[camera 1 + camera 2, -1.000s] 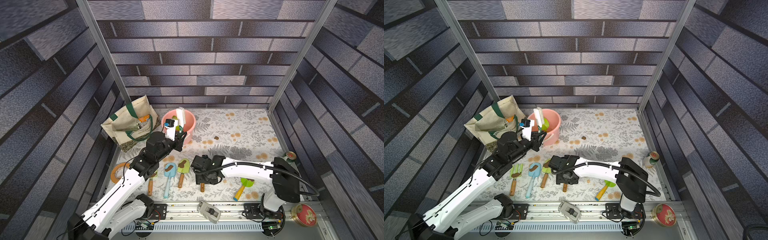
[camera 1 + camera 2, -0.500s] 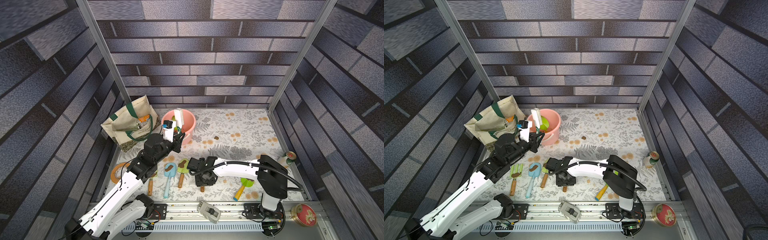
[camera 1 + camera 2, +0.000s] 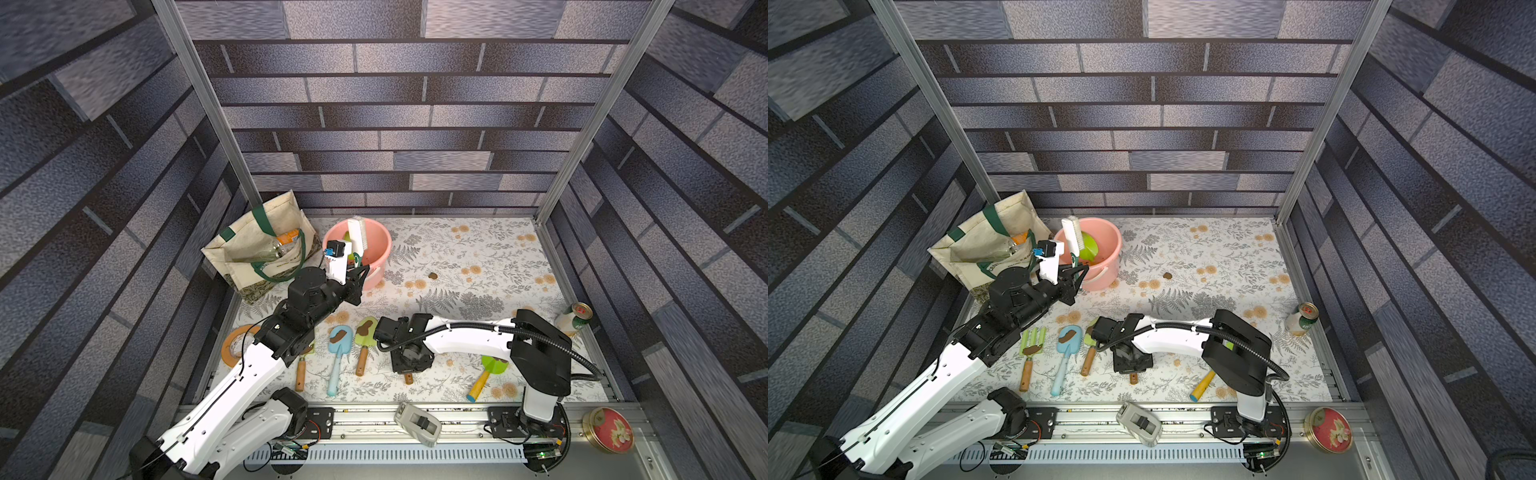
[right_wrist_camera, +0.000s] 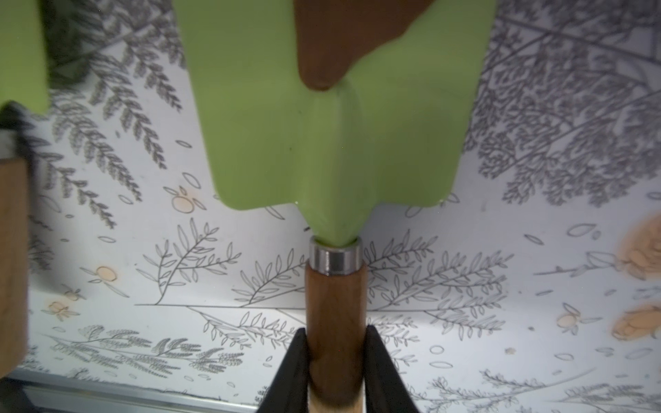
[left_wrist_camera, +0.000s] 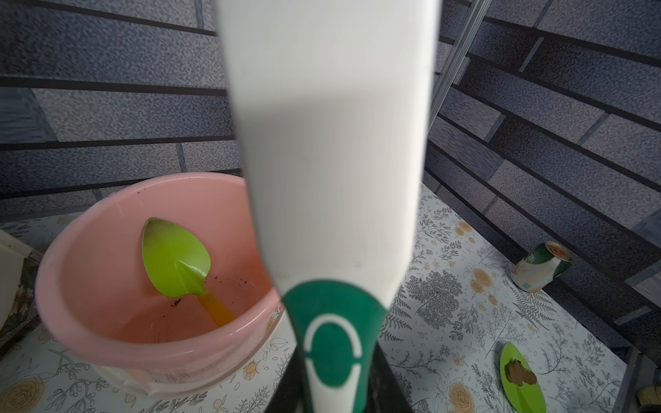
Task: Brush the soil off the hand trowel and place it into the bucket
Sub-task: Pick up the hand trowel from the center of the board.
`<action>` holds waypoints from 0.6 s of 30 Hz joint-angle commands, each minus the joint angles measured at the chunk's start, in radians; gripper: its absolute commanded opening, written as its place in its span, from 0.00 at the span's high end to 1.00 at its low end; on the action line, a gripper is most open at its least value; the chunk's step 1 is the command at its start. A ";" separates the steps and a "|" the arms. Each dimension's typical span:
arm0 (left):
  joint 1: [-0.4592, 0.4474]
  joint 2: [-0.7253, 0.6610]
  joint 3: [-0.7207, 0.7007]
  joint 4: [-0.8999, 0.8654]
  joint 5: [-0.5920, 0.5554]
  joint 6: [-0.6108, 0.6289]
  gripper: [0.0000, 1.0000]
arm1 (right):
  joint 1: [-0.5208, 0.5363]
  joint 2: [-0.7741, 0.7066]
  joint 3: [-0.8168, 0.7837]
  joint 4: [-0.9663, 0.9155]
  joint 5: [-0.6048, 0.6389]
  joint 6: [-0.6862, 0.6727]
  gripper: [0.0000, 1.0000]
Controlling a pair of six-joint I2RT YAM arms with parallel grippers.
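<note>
Shows hand trowel (image 4: 332,143) flat on surface (image 4: 500,286), soil (image 4: 343,43) on blade, handle pinched in right end effector (image 4: 336,338); brush (image 5: 329,161) clamped upright in left end effector (image 5: 336,389) near bucket (image 5: 107,343). Risks round handle rolling in narrow pinch under brush pressure.

Dark grey brick-print walls (image 3: 374,137) close three sides, aluminium posts (image 3: 212,104) at corners. Floor mat (image 3: 478,257) is white, fern-and-flower print.
</note>
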 commanded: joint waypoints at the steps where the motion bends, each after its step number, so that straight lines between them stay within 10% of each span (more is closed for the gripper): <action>1: 0.003 -0.012 0.004 -0.012 -0.028 0.031 1.00 | 0.006 -0.055 0.069 -0.142 0.088 -0.056 0.88; 18: 0.078 0.055 0.114 -0.241 -0.030 0.043 1.00 | -0.140 -0.217 0.190 -0.488 0.268 -0.371 1.00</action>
